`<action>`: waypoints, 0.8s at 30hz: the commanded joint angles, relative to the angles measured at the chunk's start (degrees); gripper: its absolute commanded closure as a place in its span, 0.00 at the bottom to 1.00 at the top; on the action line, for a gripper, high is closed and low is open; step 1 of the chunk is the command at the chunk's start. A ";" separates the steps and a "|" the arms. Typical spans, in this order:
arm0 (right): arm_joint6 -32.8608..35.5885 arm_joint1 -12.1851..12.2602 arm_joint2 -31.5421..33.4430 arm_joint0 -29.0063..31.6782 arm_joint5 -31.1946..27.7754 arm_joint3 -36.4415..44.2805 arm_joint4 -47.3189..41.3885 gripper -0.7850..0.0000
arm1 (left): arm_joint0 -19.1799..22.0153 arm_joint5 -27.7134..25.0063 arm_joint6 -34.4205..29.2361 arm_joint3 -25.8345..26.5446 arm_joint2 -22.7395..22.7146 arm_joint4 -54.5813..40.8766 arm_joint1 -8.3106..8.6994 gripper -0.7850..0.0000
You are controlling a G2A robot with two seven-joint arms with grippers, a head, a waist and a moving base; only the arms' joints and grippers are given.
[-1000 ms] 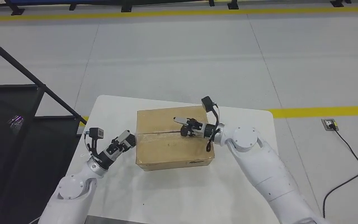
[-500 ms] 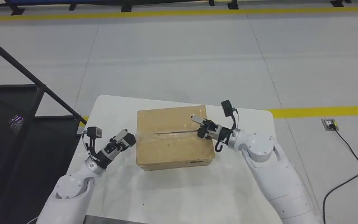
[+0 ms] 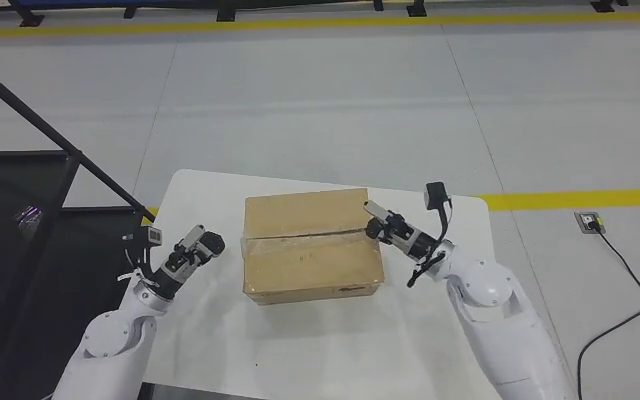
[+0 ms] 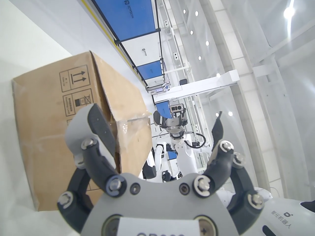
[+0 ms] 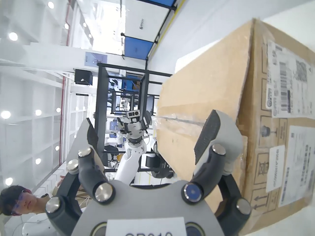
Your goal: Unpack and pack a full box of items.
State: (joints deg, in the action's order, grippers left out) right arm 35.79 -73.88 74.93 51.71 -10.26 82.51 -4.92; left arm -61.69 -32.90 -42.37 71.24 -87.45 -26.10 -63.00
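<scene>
While the left gripper (image 3: 204, 238) hangs over the left part of the white table (image 3: 300, 340), its fingers (image 4: 98, 124) are spread wide with nothing between them, and they stand near the left side of the cardboard box (image 3: 310, 245) without touching it. In the left wrist view the left gripper (image 4: 157, 116) faces that side wall of the cardboard box (image 4: 49, 114), which carries printed handling symbols.

The box sits in the middle of the table with its top flaps shut. A strip of clear tape (image 3: 300, 236) runs across the top from left to right, along the seam where the flaps meet.

At the box's right edge, near the end of that seam, is the right gripper (image 3: 378, 216). Its fingers (image 5: 209, 131) are also released and hold nothing. In the right wrist view the right gripper (image 5: 151, 124) has one finger in front of the middle of the cardboard box's top right edge; whether it touches the cardboard cannot be told. White shipping labels (image 5: 288, 89) are stuck on the box's right wall.
</scene>
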 commanded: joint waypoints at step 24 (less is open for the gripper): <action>3.75 0.14 -0.82 -1.02 -12.99 -8.50 -7.08 0.00 | 9.69 10.32 -8.51 -4.46 9.23 -5.55 -1.24 0.00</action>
State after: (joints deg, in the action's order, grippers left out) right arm 39.40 -73.78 74.06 50.71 -22.99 74.31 -11.93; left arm -53.18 -22.98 -50.83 68.78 -79.19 -31.36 -64.01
